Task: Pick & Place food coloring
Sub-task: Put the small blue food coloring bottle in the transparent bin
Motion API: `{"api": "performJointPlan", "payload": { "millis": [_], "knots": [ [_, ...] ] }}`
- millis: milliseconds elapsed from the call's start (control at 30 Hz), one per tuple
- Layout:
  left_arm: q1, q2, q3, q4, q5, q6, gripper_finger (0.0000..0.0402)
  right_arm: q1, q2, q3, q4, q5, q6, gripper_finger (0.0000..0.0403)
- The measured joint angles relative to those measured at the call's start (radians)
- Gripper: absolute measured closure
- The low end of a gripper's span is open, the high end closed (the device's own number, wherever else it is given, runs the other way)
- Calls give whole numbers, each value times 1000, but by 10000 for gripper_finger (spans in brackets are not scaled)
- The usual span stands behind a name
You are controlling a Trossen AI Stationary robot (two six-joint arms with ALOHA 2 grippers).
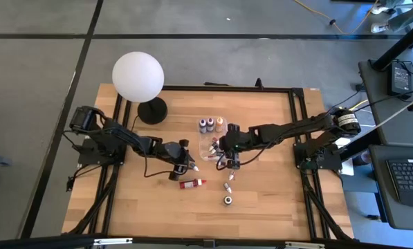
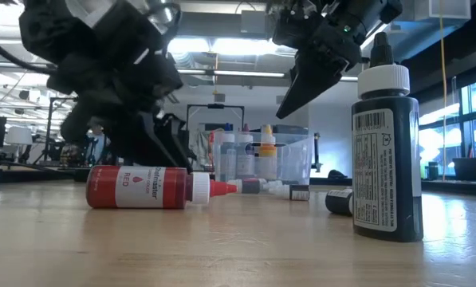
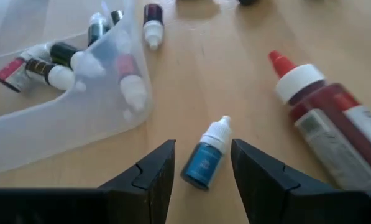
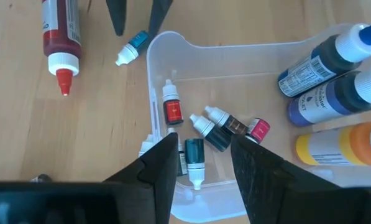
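A tiny blue dropper bottle with a white cap (image 3: 204,158) lies on its side on the table, beside the clear box. My left gripper (image 3: 202,144) is open and low over it, one finger on either side, without visible touch; the high view shows that gripper (image 1: 187,166). My right gripper (image 4: 203,138) is open above the clear box (image 4: 157,56), raised off it in the low view (image 2: 293,92). Several tiny bottles (image 4: 173,106) lie on the box floor. Taller blue, purple and orange bottles (image 4: 316,65) stand at its far end.
A big red bottle (image 1: 192,183) lies on the table just near of my left gripper. A dark bottle (image 1: 228,200) stands upright near the front edge, with two small bottles (image 1: 230,181) lying between it and the box. A white globe lamp (image 1: 138,76) stands at the far left.
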Motion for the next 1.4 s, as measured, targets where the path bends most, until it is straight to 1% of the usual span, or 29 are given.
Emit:
{"api": "performJointPlan", "payload": {
  "millis": [67, 233, 333, 467, 700, 800, 933, 1033, 1133, 1233, 1400],
  "knots": [
    [8, 22, 0, 17, 3, -1, 249, 0, 0, 0, 0, 0, 0, 251],
    [29, 82, 0, 40, 68, -2, 254, 0, 0, 0, 1, 0, 0, 251],
    [34, 98, 1, 50, 90, -5, 260, 0, 0, 0, 1, -1, 0, 251],
    [34, 101, 2, 52, 90, -5, 276, 0, 0, 0, 0, -1, -2, 251],
    [31, 101, 2, 46, 89, -12, 318, 1, 0, 0, -10, -1, -3, 251],
    [31, 86, 2, 32, 87, -21, 325, 7, 0, 0, -12, -3, -3, 251],
    [31, 24, -2, -38, 92, -58, 317, 35, 0, 0, -22, -3, -1, 251],
    [31, -54, -1, -122, 97, -79, 314, 69, 0, 0, -33, 2, -1, 251],
    [31, -131, -2, -178, 98, -97, 317, 108, -11, 0, -35, 50, -1, 251],
    [31, -200, -1, -141, 91, -101, 320, 140, -19, 0, -45, 98, 0, 251],
    [31, -270, 0, -29, 50, -89, 315, 179, -20, -36, -49, 114, 49, 251]
  ]
}}
